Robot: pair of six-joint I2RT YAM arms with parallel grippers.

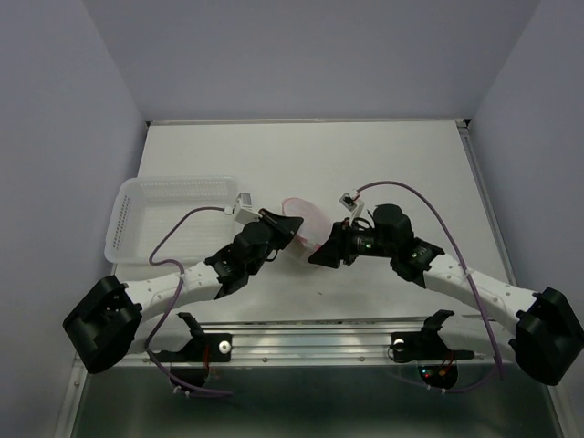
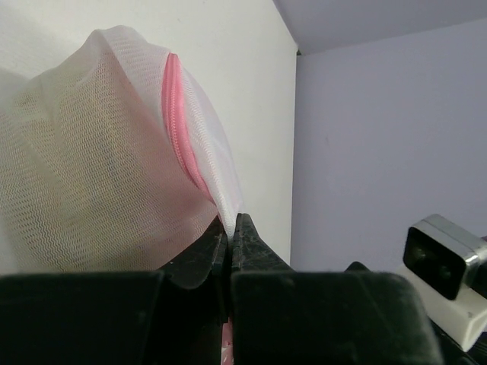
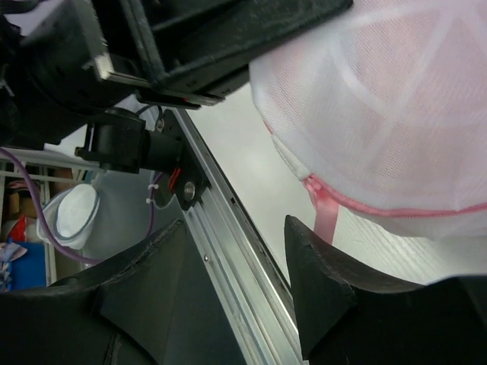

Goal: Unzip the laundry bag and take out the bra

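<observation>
The laundry bag (image 1: 306, 219) is a round white mesh pouch with pink zipper trim, held off the table between my two grippers. My left gripper (image 1: 294, 230) is shut on the bag's edge; the left wrist view shows white mesh (image 2: 114, 152) and the pink zipper (image 2: 176, 122) pinched at the fingertips (image 2: 242, 228). My right gripper (image 1: 319, 255) is open just below the bag. In the right wrist view the bag (image 3: 380, 99) hangs above my open gripper (image 3: 236, 228), with a pink pull tab (image 3: 326, 214) dangling by the right finger. The bra is hidden; only a beige tint shows through the mesh.
A white plastic basket (image 1: 169, 214) stands at the left of the table. A metal rail (image 1: 310, 338) runs along the near edge, seen close in the right wrist view (image 3: 228, 258). Purple cables loop from both arms.
</observation>
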